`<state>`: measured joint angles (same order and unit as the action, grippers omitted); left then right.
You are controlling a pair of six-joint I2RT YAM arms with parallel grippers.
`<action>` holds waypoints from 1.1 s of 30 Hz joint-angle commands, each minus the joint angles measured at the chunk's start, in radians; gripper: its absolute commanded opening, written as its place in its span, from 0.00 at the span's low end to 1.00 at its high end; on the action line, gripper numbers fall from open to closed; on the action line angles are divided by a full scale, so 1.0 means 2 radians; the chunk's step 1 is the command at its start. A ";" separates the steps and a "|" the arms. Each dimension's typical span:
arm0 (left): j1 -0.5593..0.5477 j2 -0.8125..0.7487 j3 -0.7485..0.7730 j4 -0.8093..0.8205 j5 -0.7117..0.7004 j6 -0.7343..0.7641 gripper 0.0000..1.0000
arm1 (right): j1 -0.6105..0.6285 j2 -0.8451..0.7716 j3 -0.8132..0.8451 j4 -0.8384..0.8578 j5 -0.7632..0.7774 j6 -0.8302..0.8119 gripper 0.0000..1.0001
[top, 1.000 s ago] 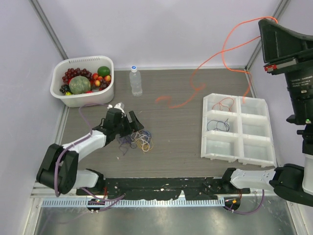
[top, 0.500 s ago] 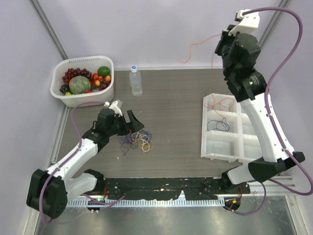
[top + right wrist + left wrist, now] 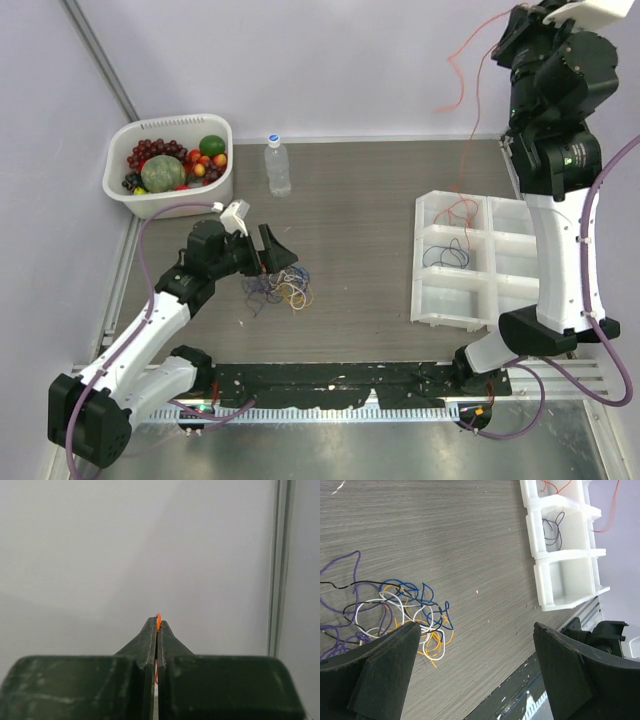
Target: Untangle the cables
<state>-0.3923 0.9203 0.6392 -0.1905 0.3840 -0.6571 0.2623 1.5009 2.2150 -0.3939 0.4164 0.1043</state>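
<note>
Right gripper (image 3: 157,624) pinches the orange cable (image 3: 158,617); being thin, it could perhaps slip out. Left gripper (image 3: 476,630) is wide open, empty.

- We read no text, brand, number or sign in any of these views.
- The water bottle (image 3: 278,165) shows no lettering we can make out.

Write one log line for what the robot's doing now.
left pincer: open above cable tangle | right pincer: shut on orange cable, raised high | tray: partly filled
</note>
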 commanded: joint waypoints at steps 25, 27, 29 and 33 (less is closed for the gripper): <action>-0.022 -0.018 0.059 -0.071 0.034 0.032 1.00 | -0.087 -0.051 -0.210 0.074 -0.011 0.013 0.01; -0.022 -0.025 0.062 -0.082 0.034 0.034 1.00 | -0.090 -0.071 -0.247 0.083 -0.002 0.012 0.01; -0.022 -0.033 0.065 -0.093 0.033 0.036 1.00 | -0.091 -0.086 -0.274 0.081 0.007 0.011 0.00; -0.021 -0.047 0.069 -0.103 0.030 0.038 1.00 | -0.091 -0.115 -0.320 0.093 0.004 0.019 0.01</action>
<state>-0.4328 0.8600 0.7258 -0.3695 0.4240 -0.6060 0.0872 1.3613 1.6341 -0.3122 0.3992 0.1169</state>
